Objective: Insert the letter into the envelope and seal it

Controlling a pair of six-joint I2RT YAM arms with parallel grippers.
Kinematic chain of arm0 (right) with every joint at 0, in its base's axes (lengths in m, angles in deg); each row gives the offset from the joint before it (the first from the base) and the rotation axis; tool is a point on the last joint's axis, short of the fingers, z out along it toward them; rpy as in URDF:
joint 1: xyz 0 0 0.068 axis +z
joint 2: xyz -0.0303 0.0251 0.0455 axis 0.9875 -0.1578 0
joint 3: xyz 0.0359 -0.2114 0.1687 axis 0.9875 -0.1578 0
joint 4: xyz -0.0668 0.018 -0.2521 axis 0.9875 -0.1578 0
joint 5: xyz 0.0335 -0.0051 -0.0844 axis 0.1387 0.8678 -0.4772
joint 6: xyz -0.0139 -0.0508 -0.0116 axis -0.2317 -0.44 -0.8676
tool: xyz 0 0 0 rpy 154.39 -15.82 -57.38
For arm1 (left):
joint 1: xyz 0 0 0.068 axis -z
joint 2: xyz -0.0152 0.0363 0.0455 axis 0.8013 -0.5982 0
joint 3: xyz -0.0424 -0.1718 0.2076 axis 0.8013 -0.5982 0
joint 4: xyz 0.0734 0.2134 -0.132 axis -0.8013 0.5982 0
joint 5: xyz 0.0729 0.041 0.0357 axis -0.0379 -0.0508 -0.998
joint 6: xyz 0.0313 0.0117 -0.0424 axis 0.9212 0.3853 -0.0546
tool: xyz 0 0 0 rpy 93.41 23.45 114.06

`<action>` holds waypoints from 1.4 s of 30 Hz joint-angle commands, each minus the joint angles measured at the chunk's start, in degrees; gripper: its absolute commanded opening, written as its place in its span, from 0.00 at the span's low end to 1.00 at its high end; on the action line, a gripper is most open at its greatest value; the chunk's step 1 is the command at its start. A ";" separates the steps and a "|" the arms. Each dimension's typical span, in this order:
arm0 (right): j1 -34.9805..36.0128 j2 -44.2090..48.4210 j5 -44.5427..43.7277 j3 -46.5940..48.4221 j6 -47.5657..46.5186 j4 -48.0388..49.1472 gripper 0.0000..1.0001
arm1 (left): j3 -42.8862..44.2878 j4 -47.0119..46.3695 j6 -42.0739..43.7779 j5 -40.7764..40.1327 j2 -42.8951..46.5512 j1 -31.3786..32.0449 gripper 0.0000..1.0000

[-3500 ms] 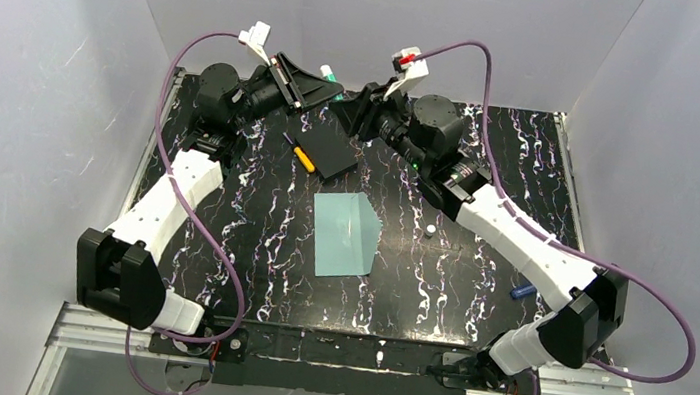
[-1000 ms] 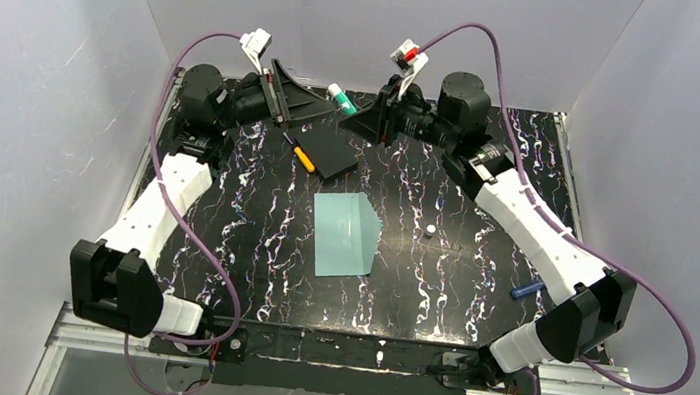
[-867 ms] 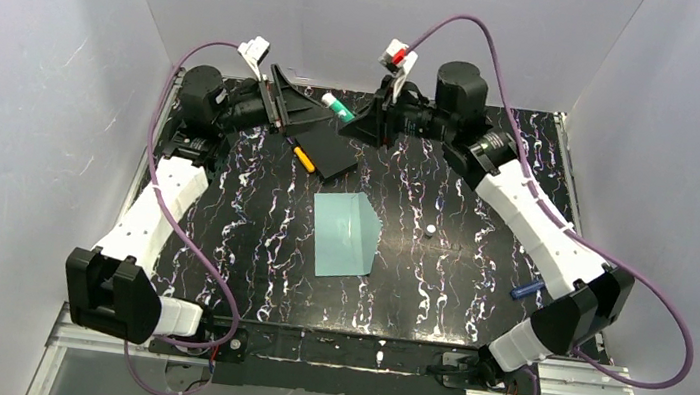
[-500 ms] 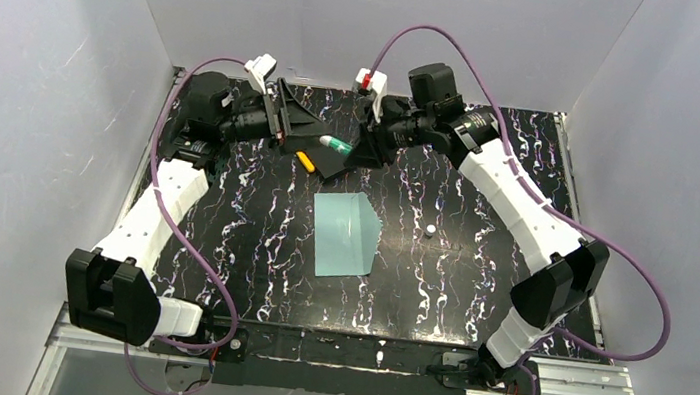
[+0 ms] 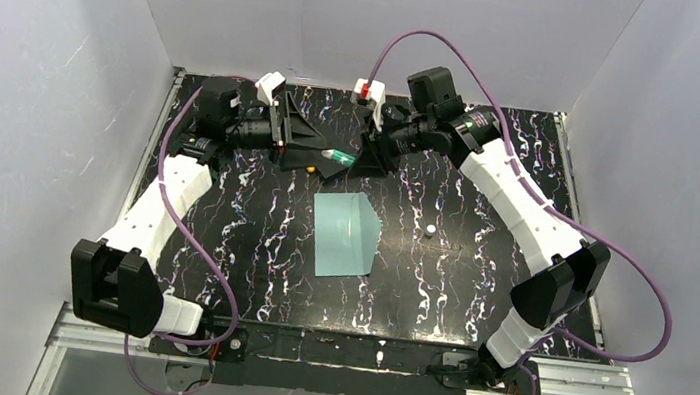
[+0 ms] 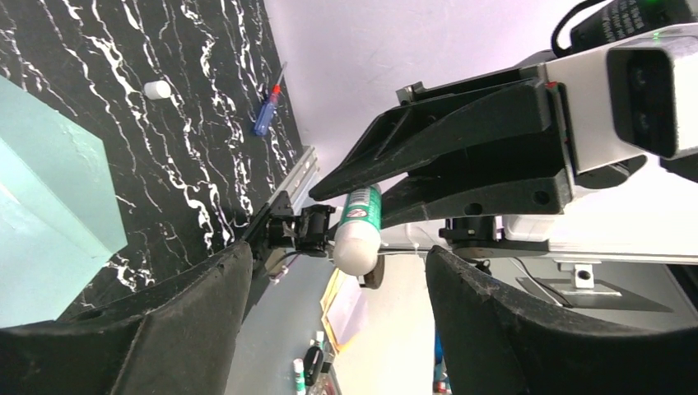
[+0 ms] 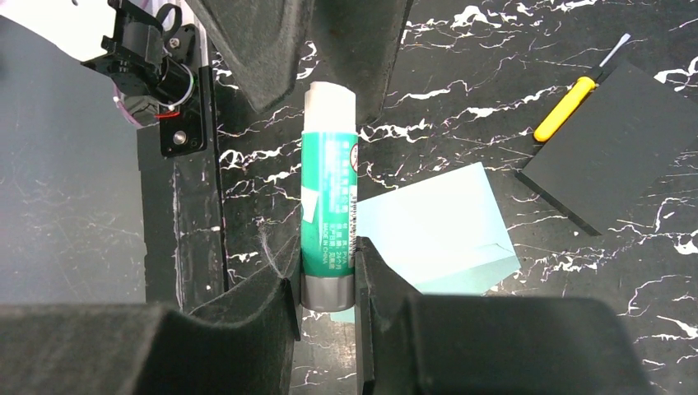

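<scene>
On my feed the envelope [image 5: 346,237] lies flat near the middle of the table [image 5: 466,202], its pointed edge turned toward the right arm's side. I cannot tell from any camera what is inside it, and the letter is not in sight on any view. Nothing touches the envelope, and both arms are beyond it.

Both arms reach out to the far part of the table. The left one runs up along the left edge and then bends inward. The right one stretches diagonally from its elbow on the right. Their wrists are turned to face each other above the far middle.

The right gripper [image 7: 327,276] has its fingers clenched on the grey base end of a green glue stick [image 7: 328,197], whose white cap points at the other arm. The left gripper [image 6: 337,253] has its fingers spread wide and holds nothing. The cap tip sits in the gap between them, and I cannot tell whether it touches either finger.

A black pad [image 7: 613,148] lies on the table under the wrists, with a yellow-handled tool [image 7: 565,109] at its edge. A small white cap [image 5: 431,231] lies to the right of the envelope.
</scene>
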 commanded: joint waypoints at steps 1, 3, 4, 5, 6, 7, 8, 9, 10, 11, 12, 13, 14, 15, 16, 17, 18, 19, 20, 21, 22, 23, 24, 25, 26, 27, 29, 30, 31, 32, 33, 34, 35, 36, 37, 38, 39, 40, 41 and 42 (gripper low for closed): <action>0.68 0.84 2.28 2.06 -1.10 -0.55 0.01 | -0.56 -3.08 -4.27 4.55 0.91 0.28 0.72; 0.86 0.62 2.36 2.19 -1.10 -0.58 0.01 | -1.71 -6.42 -6.51 5.67 1.05 0.60 0.64; 0.93 0.55 2.51 2.31 -1.10 -0.50 0.01 | -1.60 -6.45 -6.58 5.76 1.03 0.72 0.57; 1.01 0.46 2.72 2.41 -1.10 -0.49 0.01 | -1.52 -6.34 -6.57 5.84 1.05 0.81 0.52; 1.12 0.41 2.81 2.37 -1.03 -0.40 0.01 | -1.41 -6.24 -6.66 6.01 1.01 0.91 0.47; 1.15 0.36 3.06 2.35 -0.95 -0.32 0.01 | -1.39 -6.08 -6.76 6.04 0.93 0.97 0.45; 1.28 0.20 3.21 2.39 -0.97 -0.44 0.01 | -1.37 -6.06 -6.94 6.13 0.76 1.05 0.44; 1.43 0.17 3.28 2.48 -0.93 -0.39 0.01 | -1.40 -6.06 -7.05 6.07 0.67 1.09 0.43; 1.52 0.06 3.39 2.45 -0.92 -0.47 0.01 | -1.36 -6.06 -7.18 6.05 0.60 1.16 0.43; 1.56 0.07 3.35 2.50 -0.92 -0.48 0.01 | -1.40 -6.06 -7.29 6.10 0.49 1.25 0.43; 1.60 0.07 3.39 2.50 -0.92 -0.53 0.01 | -1.30 -6.06 -7.38 6.24 0.40 1.39 0.41; 1.69 0.07 3.34 2.45 -0.92 -0.54 0.01 | -1.32 -6.06 -7.40 6.34 0.41 1.49 0.39; 1.73 0.02 3.28 2.44 -0.88 -0.45 0.01 | -1.33 -6.06 -7.43 6.43 0.41 1.60 0.38; 1.82 0.06 3.14 2.52 -0.80 -0.33 0.01 | -1.28 -6.06 -7.48 6.71 0.47 1.74 0.35; 1.83 0.07 3.05 2.41 -0.69 -0.21 0.01 | -1.35 -6.08 -7.49 7.00 0.42 1.92 0.32; 1.81 0.07 2.76 2.36 -0.48 -0.03 0.01 | -1.46 -6.06 -7.47 7.34 0.56 2.04 0.30; 1.83 0.07 2.49 2.32 0.29 0.31 0.01 | -1.63 -6.01 -7.37 7.66 0.67 2.06 0.25; 1.84 -0.05 2.27 2.49 0.88 0.44 0.01 | -1.77 -5.93 -7.08 7.97 0.95 2.06 0.23; 1.84 -0.31 2.09 2.87 1.52 0.42 0.01 | -1.93 -5.61 -6.45 8.10 1.23 2.07 0.23; 1.84 -0.49 1.80 3.04 2.18 0.50 0.01 | -1.80 -4.65 -5.07 8.19 1.47 2.07 0.23; 1.84 -0.53 1.63 3.13 2.57 0.63 0.01 | -1.48 -3.18 -3.96 8.42 1.52 2.07 0.23; 1.84 -0.50 1.51 3.04 2.83 0.67 0.01 | -1.21 -1.59 -3.04 8.61 1.63 2.07 0.22; 1.84 -0.32 1.27 2.82 3.18 1.01 0.01 | -1.03 -1.19 -2.71 8.74 1.67 2.07 0.22; 1.84 -0.12 1.19 2.65 3.36 1.30 0.01 | -0.85 -1.31 -2.71 8.76 1.65 2.04 0.21; 1.84 0.15 1.07 2.42 3.45 1.56 0.01 | -0.87 -1.77 -3.11 8.89 1.58 2.06 0.20; 1.84 0.38 0.82 2.11 3.69 2.09 0.01 | -0.80 -2.29 -3.49 8.98 1.58 2.07 0.21; 1.83 0.79 0.75 1.73 3.71 2.51 0.01 | -0.89 -2.82 -4.05 9.56 1.57 2.07 0.34; 1.81 0.86 0.80 1.73 3.73 2.45 0.01 | -0.91 -2.84 -4.05 9.69 1.69 2.06 0.38; 1.83 0.90 0.89 1.54 3.73 2.44 0.01 | -0.97 -2.74 -3.91 9.66 1.89 2.07 0.40; 1.84 1.02 1.11 1.39 3.73 2.43 0.01 | -0.93 -2.74 -3.93 9.65 1.97 2.07 0.40; 1.84 1.04 1.29 1.22 3.73 2.44 0.01 | -0.98 -2.86 -3.97 9.60 1.94 2.07 0.40; 1.83 1.15 1.53 0.95 3.73 2.44 0.01 | -1.01 -3.01 -4.08 9.52 1.92 2.07 0.39; 1.83 1.21 2.08 0.80 3.69 2.35 0.01 | -1.13 -3.10 -4.21 9.35 1.97 2.07 0.36; 1.84 1.31 2.35 0.71 3.61 2.25 0.01 | -1.24 -3.26 -4.45 9.16 2.01 2.07 0.33; 1.84 1.44 2.75 0.68 3.48 2.13 0.01 | -1.29 -3.40 -4.62 8.94 2.02 2.07 0.30; 1.84 1.46 3.04 0.69 3.24 1.83 0.01 | -1.27 -3.42 -4.84 8.75 1.88 2.02 0.30; 1.84 1.47 3.29 0.74 3.09 1.61 0.01 | -1.24 -3.42 -5.17 8.57 1.81 2.06 0.29; 1.84 1.41 3.70 0.75 2.77 1.38 0.01 | -1.30 -4.39 -5.57 8.51 1.65 2.02 0.31; 1.84 1.47 3.88 0.84 2.61 1.11 0.01 | -1.27 -5.59 -6.16 8.50 1.67 2.02 0.33; 1.84 1.45 4.02 0.79 2.60 1.06 0.01 | -1.40 -6.15 -6.70 8.38 1.74 2.06 0.37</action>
